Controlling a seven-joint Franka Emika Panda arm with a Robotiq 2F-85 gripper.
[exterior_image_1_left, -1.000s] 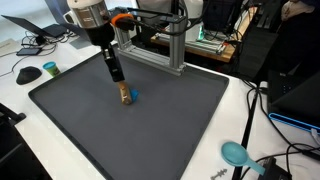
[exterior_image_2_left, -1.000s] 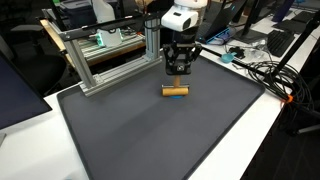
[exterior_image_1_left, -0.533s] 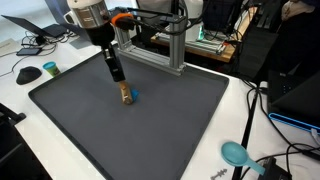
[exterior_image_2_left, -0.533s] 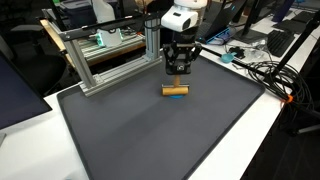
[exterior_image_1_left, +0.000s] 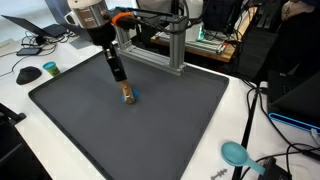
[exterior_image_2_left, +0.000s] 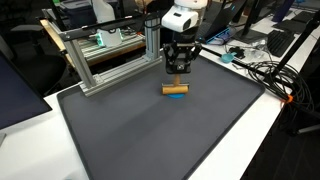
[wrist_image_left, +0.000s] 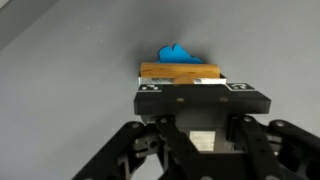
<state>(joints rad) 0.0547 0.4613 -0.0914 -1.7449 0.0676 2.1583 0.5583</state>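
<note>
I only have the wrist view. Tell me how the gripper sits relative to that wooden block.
Observer: In both exterior views the gripper is closed on the wooden block, holding it.
Operator: Give me what stands behind the arm.
Observer: An aluminium frame stands along one edge of the mat.
Operator: Report anything loose nearby.
Observer: A teal object lies off the mat, on the white table.

White arm (exterior_image_2_left: 180, 18), black end effector (exterior_image_1_left: 117, 75)
</note>
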